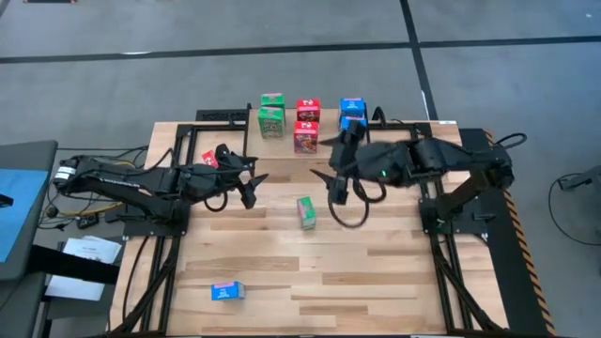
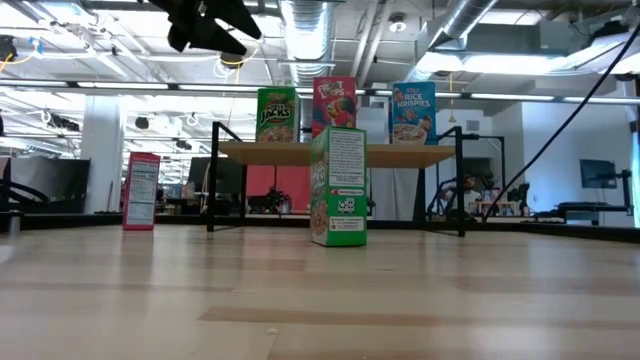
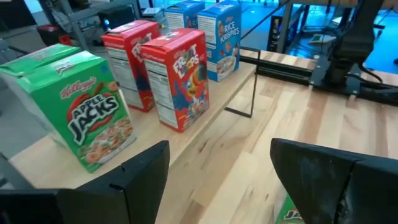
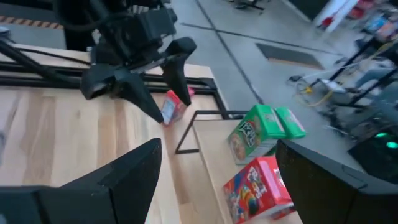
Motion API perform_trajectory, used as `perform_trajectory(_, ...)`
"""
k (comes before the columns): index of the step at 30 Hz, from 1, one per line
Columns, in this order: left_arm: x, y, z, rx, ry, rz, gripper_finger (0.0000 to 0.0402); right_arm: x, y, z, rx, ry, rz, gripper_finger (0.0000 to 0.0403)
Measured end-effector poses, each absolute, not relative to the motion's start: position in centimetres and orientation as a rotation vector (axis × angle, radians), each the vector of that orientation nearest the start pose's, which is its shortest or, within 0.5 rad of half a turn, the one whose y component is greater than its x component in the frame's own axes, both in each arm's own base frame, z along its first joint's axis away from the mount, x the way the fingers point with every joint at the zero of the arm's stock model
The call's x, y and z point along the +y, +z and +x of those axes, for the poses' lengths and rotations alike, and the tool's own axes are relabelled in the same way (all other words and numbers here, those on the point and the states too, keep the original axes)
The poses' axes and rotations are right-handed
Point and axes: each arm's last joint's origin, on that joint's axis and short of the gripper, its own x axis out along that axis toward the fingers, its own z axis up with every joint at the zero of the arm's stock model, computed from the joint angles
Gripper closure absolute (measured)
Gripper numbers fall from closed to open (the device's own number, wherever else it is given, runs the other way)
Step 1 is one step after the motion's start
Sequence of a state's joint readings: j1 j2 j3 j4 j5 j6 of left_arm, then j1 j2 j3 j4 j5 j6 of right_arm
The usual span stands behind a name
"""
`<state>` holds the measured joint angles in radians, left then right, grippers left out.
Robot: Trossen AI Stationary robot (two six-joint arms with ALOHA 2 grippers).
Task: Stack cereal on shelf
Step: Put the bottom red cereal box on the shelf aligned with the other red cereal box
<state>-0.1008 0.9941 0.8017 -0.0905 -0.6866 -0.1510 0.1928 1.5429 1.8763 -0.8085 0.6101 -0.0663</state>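
The shelf (image 1: pixel 287 130) stands at the table's far middle and carries several cereal boxes upright on their bases: two green (image 3: pixel 81 112), two red (image 3: pixel 177 74) and two blue (image 3: pixel 217 37). A green box (image 1: pixel 306 212) stands upright on the table in front of it, and it also shows in the low view (image 2: pixel 338 187). A red box (image 1: pixel 209 160) stands at the far left. A blue box (image 1: pixel 226 292) lies flat near the front edge. My left gripper (image 1: pixel 252 180) and my right gripper (image 1: pixel 331 185) hover open and empty, facing each other above the table in front of the shelf.
Black frame rails (image 1: pixel 164 244) run along both sides of the table. The shelf's thin black legs (image 2: pixel 212 190) stand on the tabletop. A bare stretch of wood (image 1: pixel 376 272) lies between the green box and the front edge.
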Motion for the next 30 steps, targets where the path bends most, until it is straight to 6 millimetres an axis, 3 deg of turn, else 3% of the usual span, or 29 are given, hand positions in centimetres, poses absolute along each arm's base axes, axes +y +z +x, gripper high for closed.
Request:
perform_trajectory(7,-0.4,31.8,19.9,0.224,0.592,-0.051,0.0132,0.8,45.8,31.4,0.48,-0.32,-0.147,0.0063)
perform_trajectory(12,-0.4,31.7,19.2,0.245,0.59,-0.054,0.0132,-0.1,44.2,32.8,0.556,-0.342,-0.15,0.0063)
perform_trajectory(18,-0.4,31.5,19.1,0.272,0.593,-0.043,0.0132,-0.1,41.2,34.6,0.706,-0.348,-0.137,0.0064)
perform_trajectory(24,-0.4,31.3,19.1,0.291,0.595,-0.039,0.0132,1.1,39.6,35.4,0.786,-0.334,-0.128,0.0081)
perform_trajectory(30,-0.4,31.2,19.0,0.298,0.596,-0.037,0.0132,3.0,38.8,33.9,0.927,-0.308,-0.181,0.0091)
